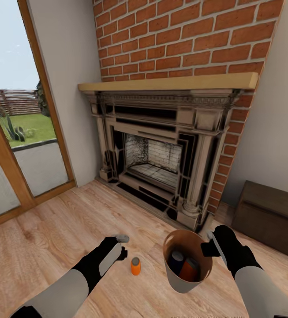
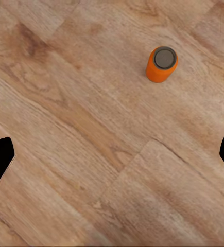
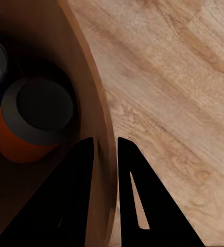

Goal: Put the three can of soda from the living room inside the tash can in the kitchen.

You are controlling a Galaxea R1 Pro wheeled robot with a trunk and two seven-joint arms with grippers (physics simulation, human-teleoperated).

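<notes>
We carry the tash can pinched at its rim by the right claw, in front of the fireplace. Two cans already lie inside it. The third can of soda stands upright on the floor just beside the bin; the left claw, spread wide and empty, hovers near it. The kitchen trip remains, we judge.

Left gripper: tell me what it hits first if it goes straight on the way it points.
Probably bare wood floor. The left gripper is open, and the soda can stands off to one side of its line.
</notes>
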